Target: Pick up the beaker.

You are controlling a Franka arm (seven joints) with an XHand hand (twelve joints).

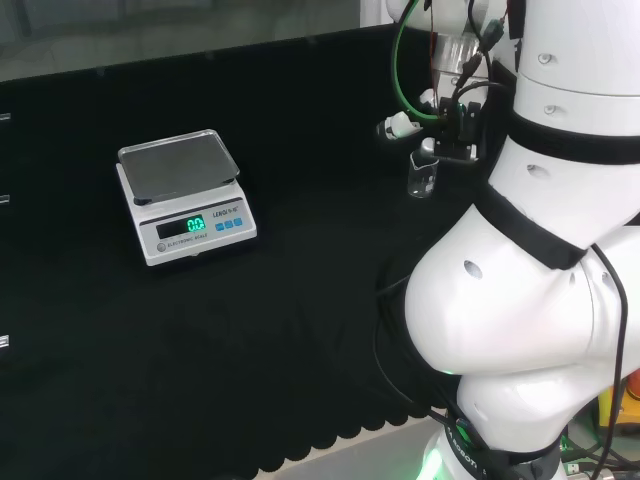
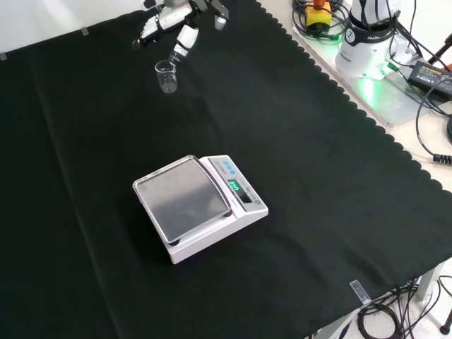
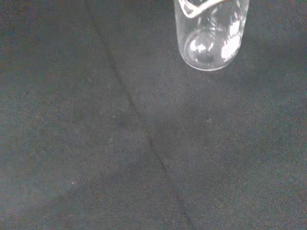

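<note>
A small clear glass beaker (image 1: 423,177) stands upright and empty on the black cloth. In the front view the beaker (image 2: 167,76) is near the far edge of the cloth, and the hand (image 2: 183,34) hangs just above and behind it. The fingers look straight and spread, holding nothing. One white finger (image 2: 178,51) points down close to the beaker's rim; I cannot tell whether it touches. In the head view the hand (image 1: 452,118) is right above the beaker, beside the arm's white links. The wrist view has the beaker (image 3: 211,34) close by, its round base resting on the cloth.
A white electronic scale (image 1: 185,195) with a grey pan and lit green display stands apart from the beaker, mid-cloth in the front view (image 2: 201,205). The cloth's scalloped edge (image 2: 353,106), the arm's base and cables lie at the front view's right.
</note>
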